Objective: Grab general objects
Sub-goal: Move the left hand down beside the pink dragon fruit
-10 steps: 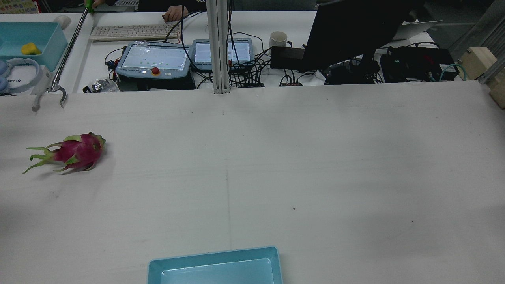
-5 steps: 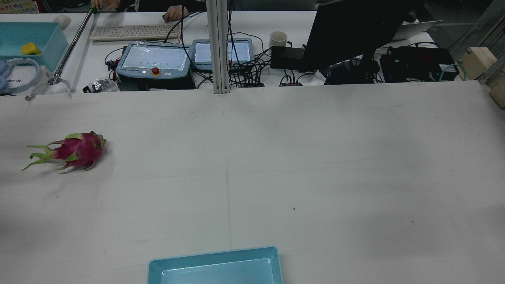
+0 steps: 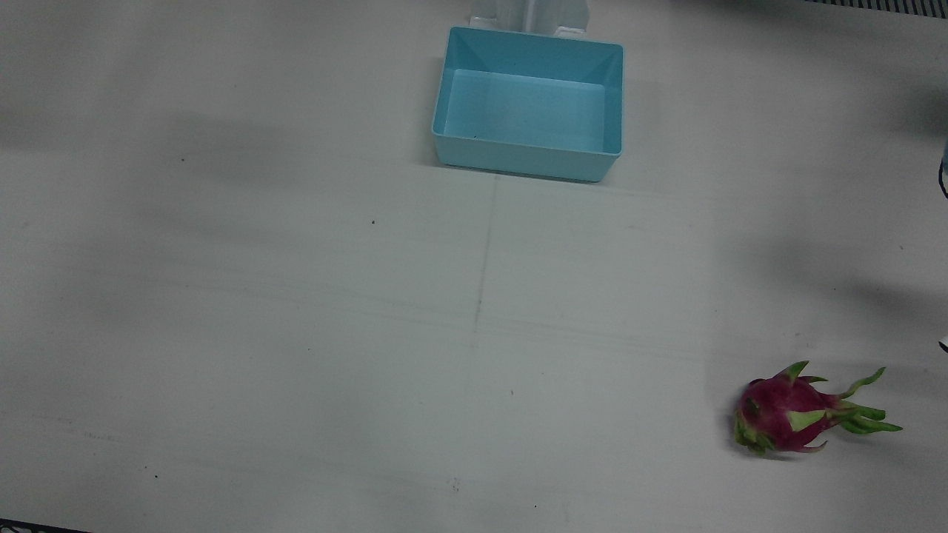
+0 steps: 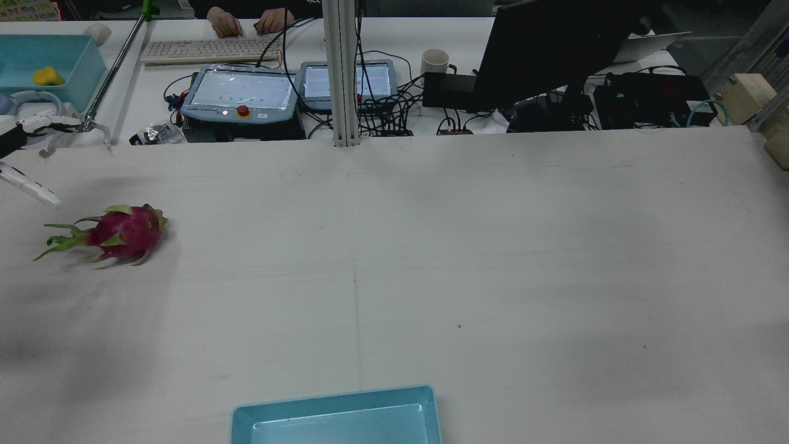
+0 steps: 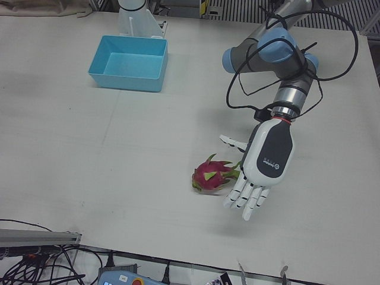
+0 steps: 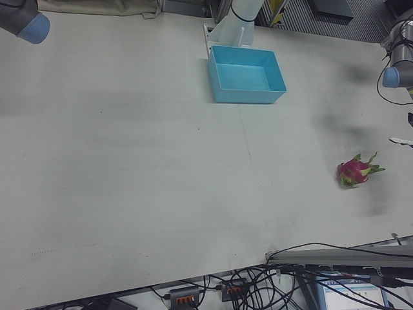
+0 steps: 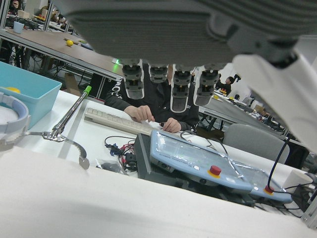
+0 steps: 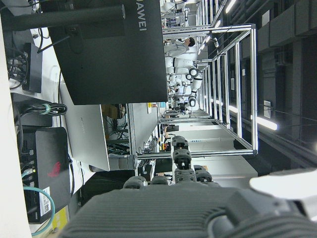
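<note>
A pink dragon fruit (image 5: 211, 175) with green leaf tips lies on its side on the white table, alone; it also shows in the front view (image 3: 796, 411), rear view (image 4: 120, 233) and right-front view (image 6: 355, 171). My left hand (image 5: 264, 163) hovers just beside it on its leaf-tip side, palm down, open and empty, apart from the fruit. Its fingertips (image 4: 28, 185) enter the rear view at the left edge. My right hand (image 8: 181, 168) shows only in its own view, fingers spread, holding nothing, away from the fruit.
A light blue bin (image 3: 527, 159) stands empty near the robot's side of the table, mid-width (image 5: 127, 80). Beyond the far edge lie a long reacher tool (image 4: 92, 123), teach pendants (image 4: 240, 92), a post (image 4: 342, 74) and a monitor (image 4: 555, 49).
The reacher tool's claw has pulled back off the table. My left hand's fingers have come into the rear view at the left edge, near the fruit. The fruit has barely shifted.
</note>
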Controlling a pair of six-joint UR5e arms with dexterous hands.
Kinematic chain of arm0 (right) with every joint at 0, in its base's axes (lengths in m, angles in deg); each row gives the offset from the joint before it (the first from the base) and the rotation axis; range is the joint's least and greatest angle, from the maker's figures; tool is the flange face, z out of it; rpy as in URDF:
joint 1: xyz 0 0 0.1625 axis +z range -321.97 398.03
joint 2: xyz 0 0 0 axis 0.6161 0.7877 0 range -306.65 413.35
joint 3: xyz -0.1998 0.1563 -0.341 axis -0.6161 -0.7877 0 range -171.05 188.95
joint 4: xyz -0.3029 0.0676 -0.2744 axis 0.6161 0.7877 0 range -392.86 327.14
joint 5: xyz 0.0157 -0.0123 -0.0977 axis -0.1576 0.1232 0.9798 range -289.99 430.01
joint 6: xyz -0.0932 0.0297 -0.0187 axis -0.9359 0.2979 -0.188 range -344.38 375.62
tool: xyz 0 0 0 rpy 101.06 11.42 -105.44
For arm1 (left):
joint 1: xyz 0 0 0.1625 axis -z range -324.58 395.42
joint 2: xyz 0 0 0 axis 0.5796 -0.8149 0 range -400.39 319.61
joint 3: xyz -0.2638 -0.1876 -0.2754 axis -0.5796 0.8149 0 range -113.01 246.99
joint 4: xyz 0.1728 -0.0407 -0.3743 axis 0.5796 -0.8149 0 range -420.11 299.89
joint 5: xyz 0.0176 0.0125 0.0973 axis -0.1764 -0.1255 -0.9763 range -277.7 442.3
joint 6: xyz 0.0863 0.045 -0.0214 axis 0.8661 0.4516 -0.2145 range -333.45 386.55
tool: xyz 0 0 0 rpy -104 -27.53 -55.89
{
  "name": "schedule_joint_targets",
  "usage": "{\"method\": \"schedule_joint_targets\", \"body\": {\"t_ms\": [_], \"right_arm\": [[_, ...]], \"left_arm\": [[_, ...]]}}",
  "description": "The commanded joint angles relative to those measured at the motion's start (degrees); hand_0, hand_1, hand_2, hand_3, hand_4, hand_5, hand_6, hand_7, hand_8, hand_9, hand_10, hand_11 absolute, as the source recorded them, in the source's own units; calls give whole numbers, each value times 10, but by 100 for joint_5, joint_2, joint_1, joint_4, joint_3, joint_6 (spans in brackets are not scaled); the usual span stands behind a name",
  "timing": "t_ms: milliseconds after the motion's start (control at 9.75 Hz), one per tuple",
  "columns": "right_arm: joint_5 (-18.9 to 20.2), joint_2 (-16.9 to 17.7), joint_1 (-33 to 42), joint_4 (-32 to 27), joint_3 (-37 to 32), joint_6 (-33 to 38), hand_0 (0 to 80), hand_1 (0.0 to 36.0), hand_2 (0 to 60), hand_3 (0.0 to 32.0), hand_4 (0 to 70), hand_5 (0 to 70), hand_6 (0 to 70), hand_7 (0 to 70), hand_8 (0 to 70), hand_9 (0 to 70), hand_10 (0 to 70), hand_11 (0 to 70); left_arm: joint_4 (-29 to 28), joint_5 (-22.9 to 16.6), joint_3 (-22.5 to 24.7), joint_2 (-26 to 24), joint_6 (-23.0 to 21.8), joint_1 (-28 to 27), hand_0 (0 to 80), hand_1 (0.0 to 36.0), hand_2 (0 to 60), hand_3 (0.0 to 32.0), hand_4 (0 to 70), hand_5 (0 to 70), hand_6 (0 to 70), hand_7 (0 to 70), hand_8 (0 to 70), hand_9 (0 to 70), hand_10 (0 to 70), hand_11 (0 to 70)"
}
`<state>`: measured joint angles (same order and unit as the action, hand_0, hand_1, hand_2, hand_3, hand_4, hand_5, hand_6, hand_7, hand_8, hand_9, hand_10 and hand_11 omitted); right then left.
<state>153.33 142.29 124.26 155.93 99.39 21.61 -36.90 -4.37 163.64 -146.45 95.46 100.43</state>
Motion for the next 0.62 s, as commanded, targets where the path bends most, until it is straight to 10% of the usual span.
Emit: {"method": "schedule_joint_targets", "body": {"t_ms": [0, 205, 410, 513], "right_arm": [[0, 0, -1, 0, 0, -1, 0, 0, 0, 0, 0, 0, 0, 0, 0, 0, 0, 0], [0, 0, -1, 0, 0, -1, 0, 0, 0, 0, 0, 0, 0, 0, 0, 0, 0, 0], [0, 0, -1, 0, 0, -1, 0, 0, 0, 0, 0, 0, 0, 0, 0, 0, 0, 0], [0, 0, -1, 0, 0, -1, 0, 0, 0, 0, 0, 0, 0, 0, 0, 0, 0, 0]], "left_arm": [[1033, 300, -66, -379, 489, -620, 532, 242, 178, 0, 0, 199, 35, 207, 37, 27, 31, 65], [1334, 633, -84, -521, 843, -918, 536, 266, 194, 0, 0, 214, 0, 171, 0, 20, 27, 65], [1493, 966, -119, -503, 869, -1427, 529, 271, 191, 162, 0, 218, 0, 153, 0, 16, 53, 105], [1511, 1038, -146, -503, 1044, -1517, 529, 268, 184, 164, 0, 212, 0, 151, 0, 16, 62, 118]]}}
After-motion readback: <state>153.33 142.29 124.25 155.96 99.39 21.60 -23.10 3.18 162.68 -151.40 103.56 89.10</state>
